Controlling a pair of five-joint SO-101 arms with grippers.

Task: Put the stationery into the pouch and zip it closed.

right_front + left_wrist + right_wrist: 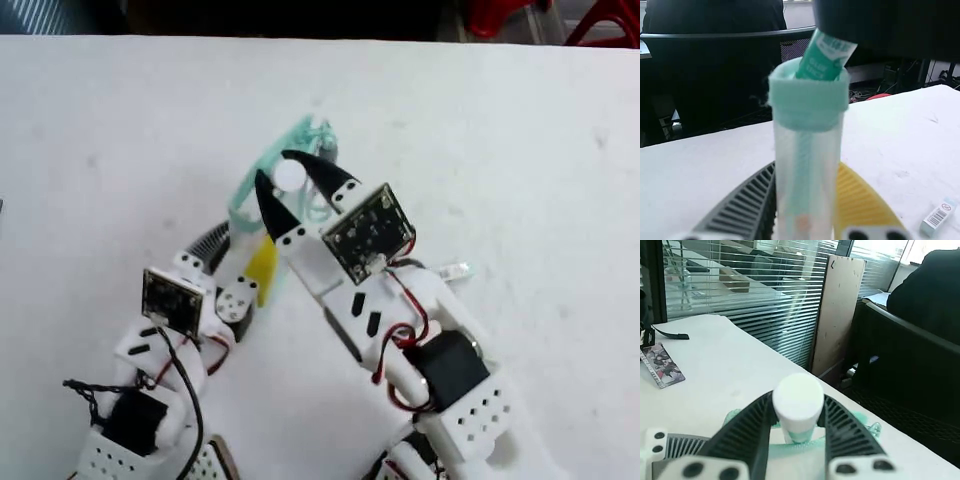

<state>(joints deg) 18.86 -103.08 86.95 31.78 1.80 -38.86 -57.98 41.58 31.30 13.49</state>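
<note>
Left gripper (pixel 245 243): the grey finger (pixel 742 207) and the yellow finger (pixel 860 202) are clamped on the pouch (pixel 807 150), one on each side. The pouch is clear with a teal rim. It stands upright between these fingers, mouth open and facing away from the gripper.

Right gripper (pixel 273 166): the two black fingers (pixel 750 422) are closed on the white end of the glue stick (pixel 797 400). The gripper sits directly over the pouch mouth. The stick hangs from it at a slight tilt. In the left wrist view, the green labelled body of the stick reaches the teal rim, but none of it shows down inside the clear wall.

Eraser (pixel 937 216): lies flat on the table (pixel 500 130), outside the pouch. It is beside the right arm's body, behind the right gripper and well apart from both sets of fingers.
</note>
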